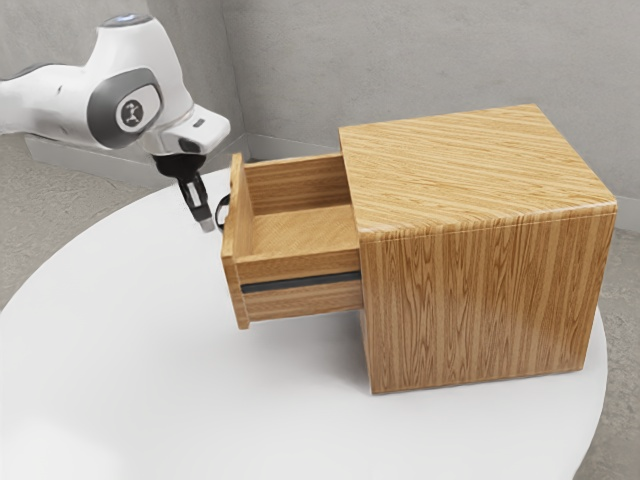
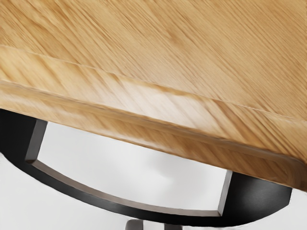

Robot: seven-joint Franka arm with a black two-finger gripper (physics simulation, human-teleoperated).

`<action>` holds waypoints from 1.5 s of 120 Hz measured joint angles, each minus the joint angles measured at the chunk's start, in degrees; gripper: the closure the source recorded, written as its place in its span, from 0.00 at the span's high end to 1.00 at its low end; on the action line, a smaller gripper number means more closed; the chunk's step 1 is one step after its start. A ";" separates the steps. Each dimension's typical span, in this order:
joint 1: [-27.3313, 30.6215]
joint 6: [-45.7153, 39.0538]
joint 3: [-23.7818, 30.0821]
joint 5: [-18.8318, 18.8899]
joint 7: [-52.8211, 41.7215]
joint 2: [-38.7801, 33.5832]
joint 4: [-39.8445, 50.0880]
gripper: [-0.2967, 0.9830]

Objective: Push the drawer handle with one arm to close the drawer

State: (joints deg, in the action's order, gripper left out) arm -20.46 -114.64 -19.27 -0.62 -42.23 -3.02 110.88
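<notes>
1. The jaws stand a little apart with nothing between them; their fingertips (image 2: 135, 225) show a narrow gap. The curved black handle (image 1: 221, 211) is just beside them, on their cabinet-facing side. Whether they touch it, I cannot tell.

2. The drawer (image 1: 290, 263) juts out well open, beyond the handle from the jaws, so the push has to run straight toward the cabinet (image 1: 482, 300). If it slants, the drawer could bind on its dark runner (image 1: 302, 282) and stop short.

3. The fingertips sit low against the handle's outer curve. Should the jaws ride too high or too low as they advance, they might slip over or under the bar and lose the push.

4. The bar is bowed and looks smooth. Pressing away from its middle could let the jaws slide along it, giving a lopsided shove.

5. The worktop (image 1: 150, 350) lies below the jaws. A downward drift while pushing risks scraping it or jamming the fingertips.

6. The cabinet, farther off past the drawer, may shift on the worktop if the drawer sticks and the force climbs; a slow, level push seems safest. Stopping early would leave the drawer ajar.
</notes>
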 joint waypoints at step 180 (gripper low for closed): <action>-0.56 -1.31 8.34 -6.66 -5.22 14.82 -16.45 0.28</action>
State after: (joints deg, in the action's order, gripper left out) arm -21.02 -115.95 -10.93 -7.28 -47.44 11.79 94.43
